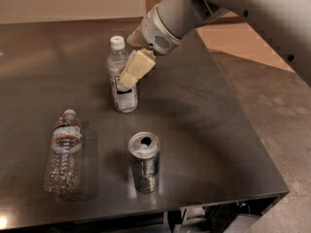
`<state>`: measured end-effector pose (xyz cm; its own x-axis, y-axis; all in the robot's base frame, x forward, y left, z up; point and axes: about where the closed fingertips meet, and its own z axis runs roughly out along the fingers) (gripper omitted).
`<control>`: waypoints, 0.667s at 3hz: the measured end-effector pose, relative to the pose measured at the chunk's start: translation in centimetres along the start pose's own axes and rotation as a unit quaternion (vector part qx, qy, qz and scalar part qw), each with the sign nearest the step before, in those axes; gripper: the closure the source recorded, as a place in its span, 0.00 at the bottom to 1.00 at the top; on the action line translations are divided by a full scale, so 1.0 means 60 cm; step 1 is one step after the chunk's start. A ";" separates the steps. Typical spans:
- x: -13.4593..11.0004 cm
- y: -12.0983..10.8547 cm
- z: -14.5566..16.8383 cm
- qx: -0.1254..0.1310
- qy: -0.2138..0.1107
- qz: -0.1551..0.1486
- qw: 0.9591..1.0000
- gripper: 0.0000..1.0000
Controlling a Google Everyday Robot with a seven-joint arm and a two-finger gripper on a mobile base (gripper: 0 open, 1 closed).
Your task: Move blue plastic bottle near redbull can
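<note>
The blue plastic bottle (pixel 123 97) stands upright toward the far edge of the desk (pixel 214 130), with the redbull can (pixel 144 163) upright, well apart, near the front edge. The gripper (pixel 129 77) sits against the bottle's upper part, seemingly touching it; whether it is parted or closed cannot be told.

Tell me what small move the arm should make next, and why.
Probably settle the claw around the middle of the upright blue bottle before any lifting. The claw sits right at the bottle's label and overlaps it, but a secure hold cannot be seen. The can stands apart, closer to the table's front edge, so the bottle has yet to travel.
</note>
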<state>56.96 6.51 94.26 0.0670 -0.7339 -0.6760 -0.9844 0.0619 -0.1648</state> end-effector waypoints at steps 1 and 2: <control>-0.008 0.011 0.008 -0.012 -0.007 -0.004 1.000 0.30; -0.010 0.020 0.001 -0.022 -0.016 -0.008 1.000 0.54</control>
<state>55.73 7.04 94.41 0.0867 -0.7127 -0.6960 -0.9894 0.0200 -0.1438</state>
